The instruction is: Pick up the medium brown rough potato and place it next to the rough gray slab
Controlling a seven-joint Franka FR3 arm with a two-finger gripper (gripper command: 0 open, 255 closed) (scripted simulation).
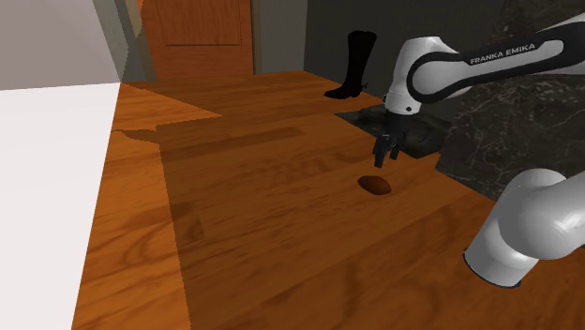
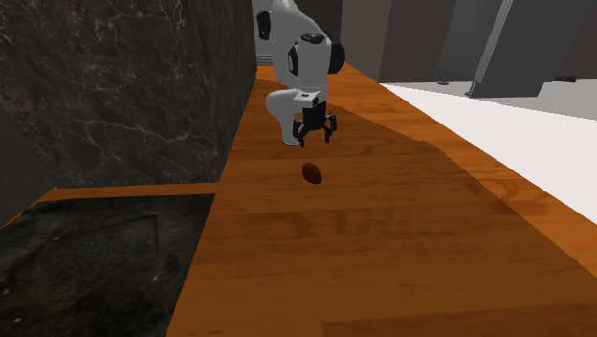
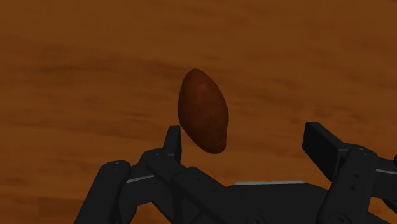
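White arm [image 1: 531, 214] with dark joints, FRANKA EMIKA lettering [image 1: 502, 53], all-black hand [image 1: 387, 159].

The potato [image 1: 374, 185], a reddish-brown oval with pointed ends, lies on its side on the wooden floor [image 1: 262, 216], apart from the flat, dark-gray mottled slab [image 2: 96, 254].

Dim light, with broad soft shadows across the wooden surface [image 1: 244, 216]

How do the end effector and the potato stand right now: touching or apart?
Apart. The second exterior view shows the open end effector hanging above the potato, with a strip of wooden surface visible between them.
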